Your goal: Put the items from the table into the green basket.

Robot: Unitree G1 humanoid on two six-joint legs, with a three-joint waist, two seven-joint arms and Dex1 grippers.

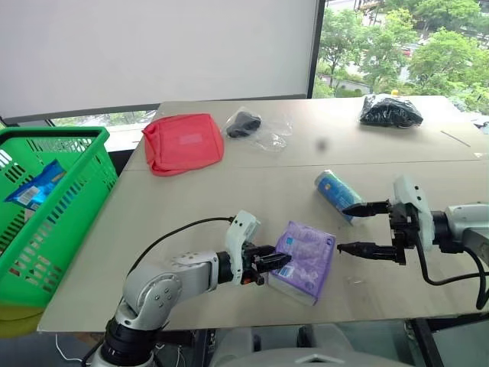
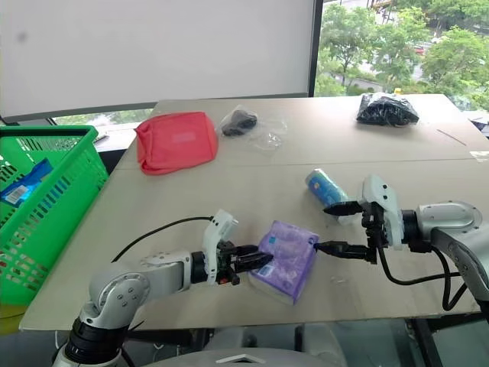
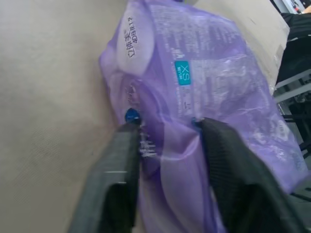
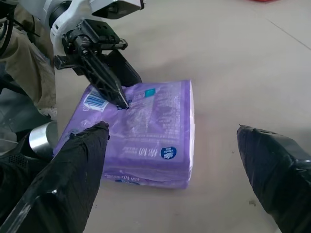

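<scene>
At the far left, off the table's edge, stands the green basket (image 1: 57,200), and through its lattice I see a blue-and-white packet (image 1: 34,186) already lying inside. The table (image 1: 191,206) carries the remaining items. Toward its far left part lies the flat red zip pouch (image 1: 183,142), and just beside that, a clear bag holding a black object (image 1: 244,123). Nearer to me, my left gripper (image 1: 276,263) reaches across the near part of the table and has its two fingers (image 3: 121,179) pinched on the near-left corner of the purple packet (image 1: 304,260); my left wrist view shows the soft wrapper bunched between them, one finger on top and the other along the side. The packet rests flat on the tabletop, its label side up. To its right, my right gripper (image 1: 357,227) hovers with its fingers spread wide apart, holding nothing, pointed toward the packet's right edge without touching it. Just behind that gripper lies the green-blue tube (image 1: 336,192), on its side, near the upper finger. At the far right corner of the table sits a second bag of black objects (image 1: 390,112), well apart from everything else.
</scene>
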